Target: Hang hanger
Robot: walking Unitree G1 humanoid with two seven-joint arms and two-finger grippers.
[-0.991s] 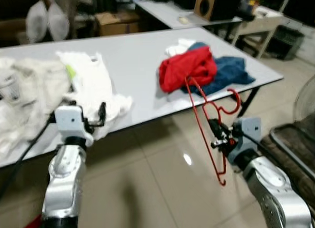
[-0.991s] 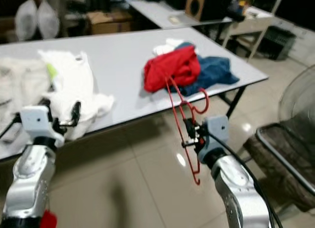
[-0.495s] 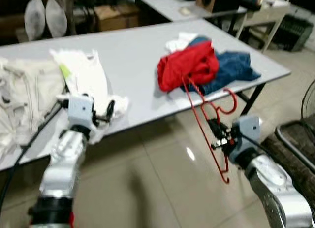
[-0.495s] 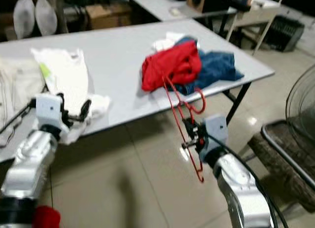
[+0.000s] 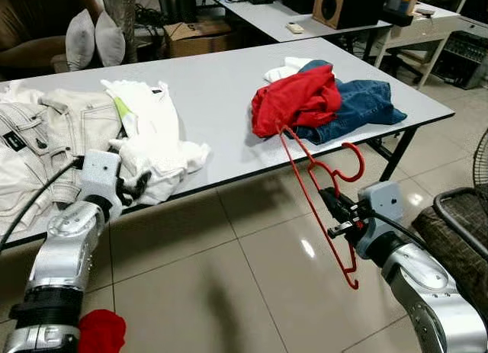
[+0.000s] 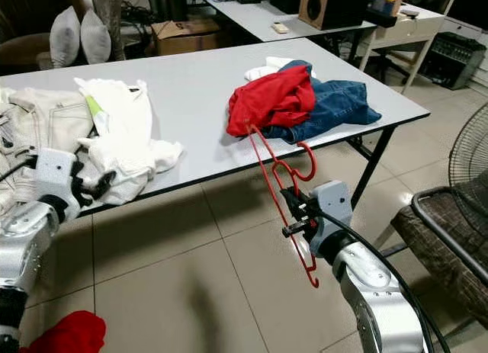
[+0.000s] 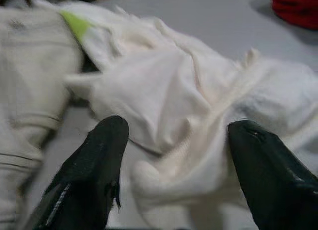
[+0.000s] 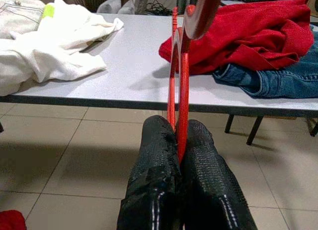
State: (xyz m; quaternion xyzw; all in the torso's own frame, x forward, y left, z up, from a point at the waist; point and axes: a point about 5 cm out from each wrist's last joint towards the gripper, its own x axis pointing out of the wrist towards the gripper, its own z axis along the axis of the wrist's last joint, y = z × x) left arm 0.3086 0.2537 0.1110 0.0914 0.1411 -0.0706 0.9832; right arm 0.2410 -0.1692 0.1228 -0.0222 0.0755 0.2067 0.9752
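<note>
Overhead first, from the left eye: grey table (image 5: 206,101) as landmark. Right gripper (image 5: 338,213) sits off the table's near edge, over the tiled floor, with the red hanger (image 5: 320,187) pinched upright between its fingers, hook uppermost and lower bar hanging toward the floor. Left gripper (image 5: 136,187) is at the table's near edge, just beside the white shirt (image 5: 149,132). On the table's far right lie a red garment (image 5: 297,100) and blue jeans (image 5: 358,109), touching; pale jeans (image 5: 38,139) at its left end. Right eye view gives the same layout; a fan (image 6: 469,151) and a chair (image 6: 450,239) stand off the table's right end. Left wrist view: two fingers (image 7: 99,160) spread wide, white shirt between and beyond them, nothing gripped. Right wrist view: fingers (image 8: 159,175) pressed together on the hanger's thin red wire, table edge and red garment ahead. Judgement: hanger is secured and being carried; hanging not yet done. No rail or rod can be made out, and the next move is for the left gripper to go over the white shirt while the right one keeps holding the hanger.
</note>
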